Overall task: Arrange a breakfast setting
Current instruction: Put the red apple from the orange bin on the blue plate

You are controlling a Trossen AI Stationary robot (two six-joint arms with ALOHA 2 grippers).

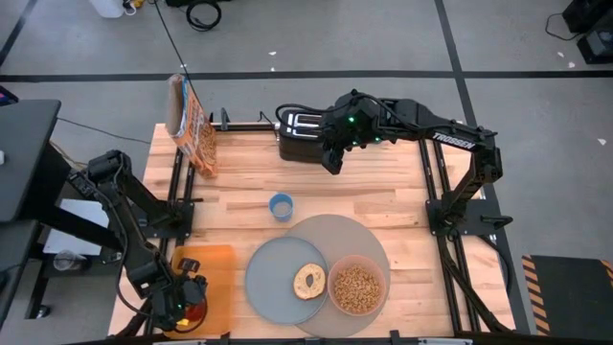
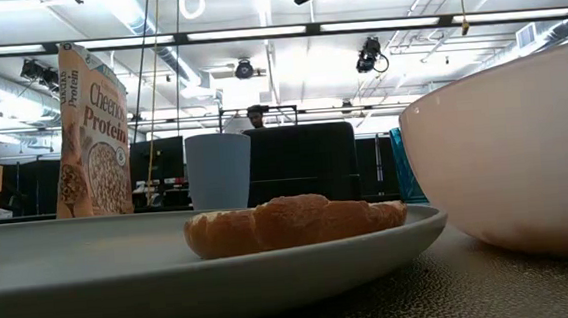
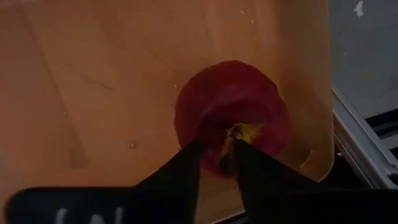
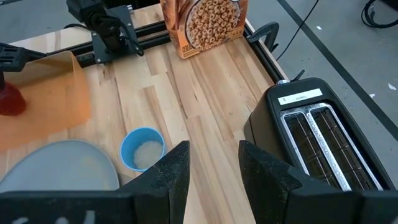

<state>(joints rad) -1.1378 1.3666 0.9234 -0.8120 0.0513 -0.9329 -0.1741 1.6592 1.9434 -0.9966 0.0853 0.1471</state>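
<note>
At the table's front-left corner, we saw the left gripper (image 3: 214, 158) with narrow jaws at the apple (image 3: 231, 115) stem; smooth, round, probably slippery—better gripped across its sides.

surface (image 1: 383, 196): pale wooden planks, with dark rails along its left and right edges
far edge: black toaster (image 1: 299, 136) near the middle; orange cereal box (image 1: 194, 129) upright at the far left corner
middle: teal cup (image 1: 281, 206) standing alone on bare wood
near left corner: orange open bin with raised sides
near centre: large round grey mat (image 1: 356, 237) lying flat; the grey-blue plate (image 1: 273, 283) overlaps its left side
</note>
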